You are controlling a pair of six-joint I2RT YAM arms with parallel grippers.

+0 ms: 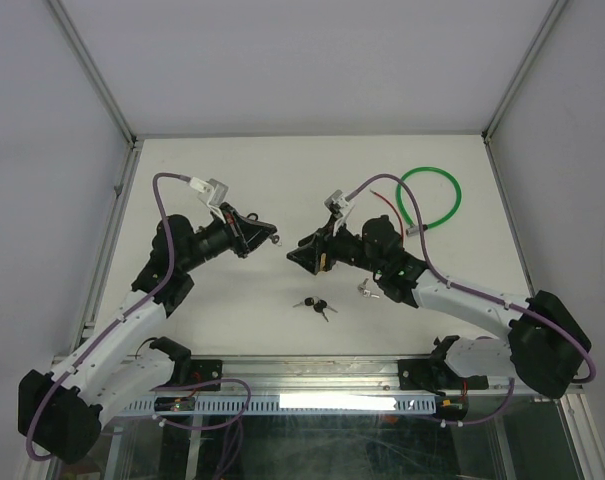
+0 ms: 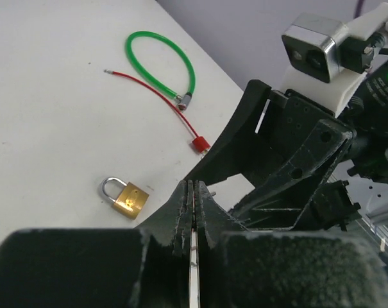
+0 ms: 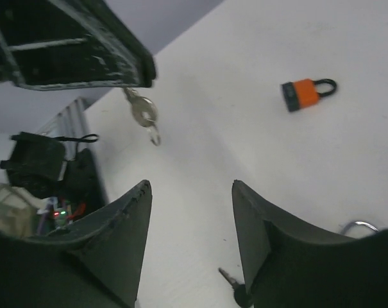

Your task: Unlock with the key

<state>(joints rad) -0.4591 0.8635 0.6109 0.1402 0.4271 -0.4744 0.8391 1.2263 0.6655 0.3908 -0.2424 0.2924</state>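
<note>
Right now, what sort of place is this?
Probably a robotics lab test cell. A white table sits boxed in by plain panels on an aluminium frame, a left arm and right arm are bolted at its edge, and a brass padlock, keys and a green cable lock lie out like practice props.

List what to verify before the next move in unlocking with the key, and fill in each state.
1. Left end effector grips the key: ok, shut on it, with the key hanging beneath.
2. Right end effector open and empty: ok.
3. Brass padlock held steady: not ok, it lies loose and ungripped.
4. Brass padlock's keyhole turned toward the key: cannot tell.
5. Key fits the brass padlock rather than the orange padlock: cannot tell.
</note>
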